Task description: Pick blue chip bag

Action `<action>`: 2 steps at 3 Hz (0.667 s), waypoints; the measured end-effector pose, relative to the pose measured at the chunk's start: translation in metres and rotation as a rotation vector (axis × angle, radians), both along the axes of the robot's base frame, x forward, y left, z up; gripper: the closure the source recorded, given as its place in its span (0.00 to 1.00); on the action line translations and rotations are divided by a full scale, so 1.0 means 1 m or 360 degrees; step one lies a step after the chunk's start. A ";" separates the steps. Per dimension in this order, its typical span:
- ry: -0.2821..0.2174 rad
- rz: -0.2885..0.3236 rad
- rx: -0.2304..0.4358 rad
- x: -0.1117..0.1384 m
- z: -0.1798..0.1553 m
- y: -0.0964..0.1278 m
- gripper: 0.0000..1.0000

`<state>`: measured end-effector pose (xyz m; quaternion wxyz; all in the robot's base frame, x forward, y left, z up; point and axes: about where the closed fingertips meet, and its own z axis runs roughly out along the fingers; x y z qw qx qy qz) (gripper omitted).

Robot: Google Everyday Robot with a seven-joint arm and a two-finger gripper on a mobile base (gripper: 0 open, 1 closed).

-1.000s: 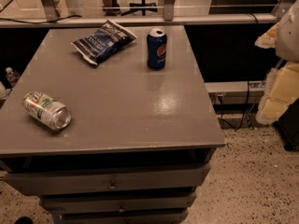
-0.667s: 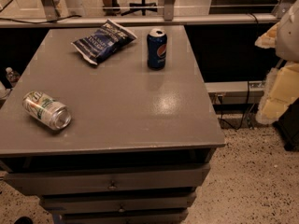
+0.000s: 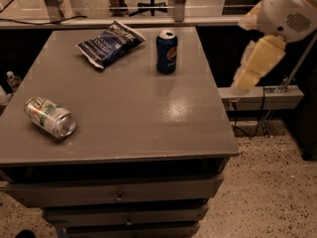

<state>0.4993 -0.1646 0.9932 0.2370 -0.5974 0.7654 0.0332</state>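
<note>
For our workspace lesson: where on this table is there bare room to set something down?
Bare: the wide middle and front right, between the lying green can, the Pepsi can and the front edge of the table. Crowded: the back, with the chip bag beside the Pepsi can. The gripper hangs off the right side.

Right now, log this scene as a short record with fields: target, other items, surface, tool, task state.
target: blue chip bag, lying flat at the table's back, left of centre
upright can: blue Pepsi can, right of the bag, apart from it
fallen can: green-and-silver soda can, on its side near the left edge, open end toward the camera
surface: grey table, drawers below
tool: tool hangs beyond the table's right edge, touching nothing
task state: bag not yet grasped
</note>
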 end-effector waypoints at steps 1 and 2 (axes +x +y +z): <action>-0.0086 0.0055 0.0172 0.047 0.024 0.048 0.00; -0.0182 0.0143 0.0341 0.092 0.061 0.122 0.00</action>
